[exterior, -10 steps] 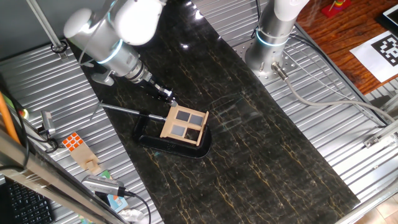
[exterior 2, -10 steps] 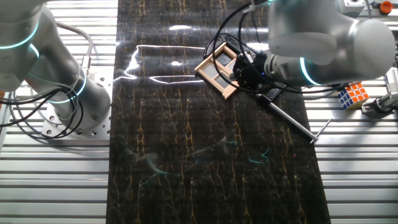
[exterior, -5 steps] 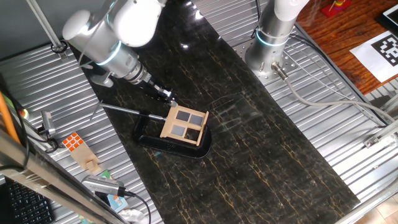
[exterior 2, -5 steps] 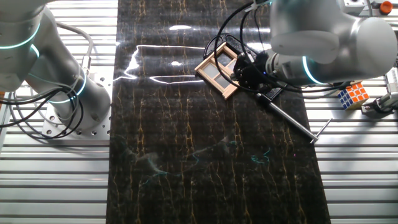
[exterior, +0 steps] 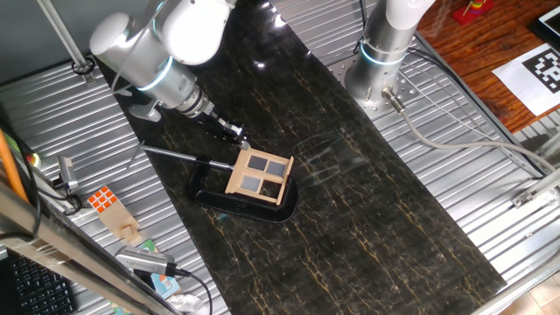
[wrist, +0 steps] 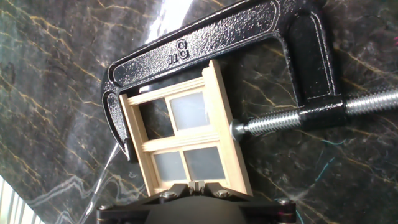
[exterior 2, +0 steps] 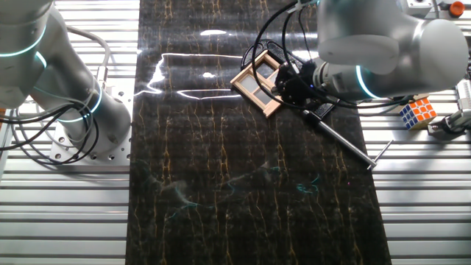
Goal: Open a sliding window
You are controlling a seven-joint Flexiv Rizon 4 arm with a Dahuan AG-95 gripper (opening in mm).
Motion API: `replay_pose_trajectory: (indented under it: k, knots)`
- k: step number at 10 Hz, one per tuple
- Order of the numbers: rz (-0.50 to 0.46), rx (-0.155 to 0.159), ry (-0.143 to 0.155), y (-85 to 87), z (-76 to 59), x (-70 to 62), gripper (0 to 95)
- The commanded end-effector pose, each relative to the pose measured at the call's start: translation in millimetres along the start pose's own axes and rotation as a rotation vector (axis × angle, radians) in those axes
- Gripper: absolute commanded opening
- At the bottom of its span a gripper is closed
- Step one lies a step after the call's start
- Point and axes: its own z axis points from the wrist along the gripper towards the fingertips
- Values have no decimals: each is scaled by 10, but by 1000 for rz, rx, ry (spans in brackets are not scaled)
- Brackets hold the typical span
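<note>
The sliding window [exterior: 261, 175] is a small tan wooden frame with three greyish panes and one open gap. It lies on the dark marble table, held in a black C-clamp [exterior: 229, 200] with a metal screw rod [exterior: 173, 155]. My gripper [exterior: 234, 134] is shut, its tips together at the window's edge on the far left side. In the hand view the window [wrist: 183, 140] fills the middle, and my shut gripper [wrist: 198, 185] meets its near frame edge. In the other fixed view my gripper [exterior 2: 284, 86] sits at the right side of the window [exterior 2: 258, 81].
The clamp [wrist: 211, 37] wraps the window's near and right sides, and its screw [wrist: 292, 118] presses the left side. A Rubik's cube [exterior: 102, 199] lies left of the table. A second arm's base [exterior: 381, 61] stands at the back right.
</note>
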Motion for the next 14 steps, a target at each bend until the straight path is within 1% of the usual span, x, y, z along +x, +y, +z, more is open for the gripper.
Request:
replay_pose_trajectory:
  k: [1,6,9,12,14]
  knots:
    - [1,0,0,1,3,3,0]
    - [-12,1,-2,33,175,23,0]
    - [-15,4,-1,66,310,27,0]
    - [-12,7,-3,119,482,45,0]
    - [-16,9,-4,145,551,49,0]
